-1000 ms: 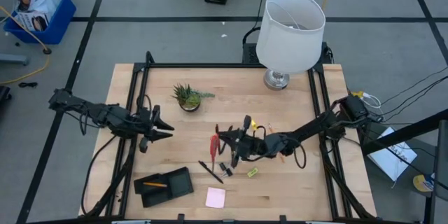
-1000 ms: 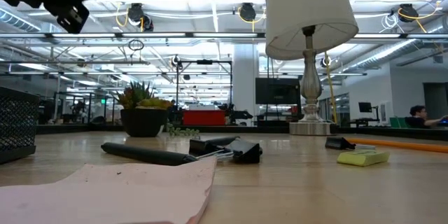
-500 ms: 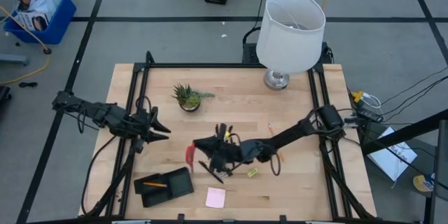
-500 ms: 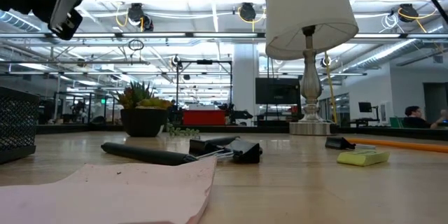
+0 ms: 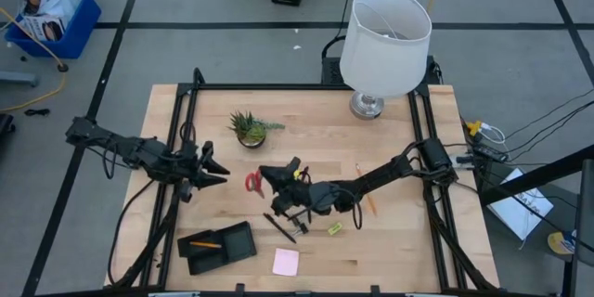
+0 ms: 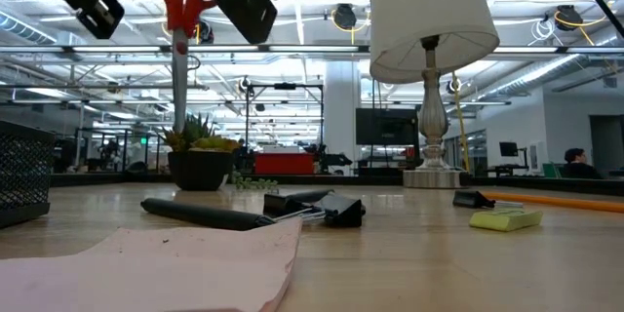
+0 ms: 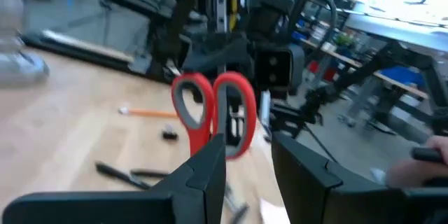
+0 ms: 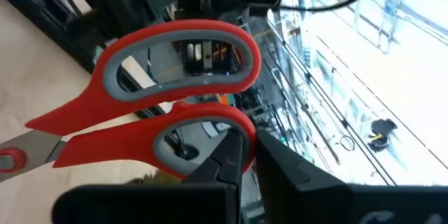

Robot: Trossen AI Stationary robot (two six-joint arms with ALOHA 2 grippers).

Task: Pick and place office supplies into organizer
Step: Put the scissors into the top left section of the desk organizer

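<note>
My right gripper (image 5: 281, 178) reaches across the table's middle, shut on red-handled scissors (image 5: 252, 183) held high above the wood. In the low view the scissors (image 6: 179, 19) hang with the handles up and the blades down. My left gripper (image 5: 219, 169) stands open at the same height just left of them, and its fingers (image 7: 210, 171) point at the handles (image 7: 213, 108) without touching. The black organizer (image 5: 218, 244) lies near the front left with an orange pencil in it. Pens (image 5: 278, 227), black clips (image 5: 299, 220), a yellow-green block (image 5: 334, 229), a pencil (image 5: 369, 206) and a pink pad (image 5: 286, 261) lie on the table. My right gripper pinches the rounded end of one red handle loop (image 8: 234, 127) between its two fingers. The fingers come in about level from the table's right side. The scissors are lifted clear of the table, and their blades (image 6: 178, 68) hang straight down below the handles.
A potted plant (image 5: 249, 128) stands behind the two grippers. A white-shaded lamp (image 5: 382, 37) stands at the far right. Black rails (image 5: 182, 121) run along the table's left and right sides. Bare wood lies between the organizer and the plant.
My right gripper has carried the scissors toward the table's left, close up to the left gripper, and has rolled its wrist. The scissors have turned about, and now hang with the handles up and the blades down.
</note>
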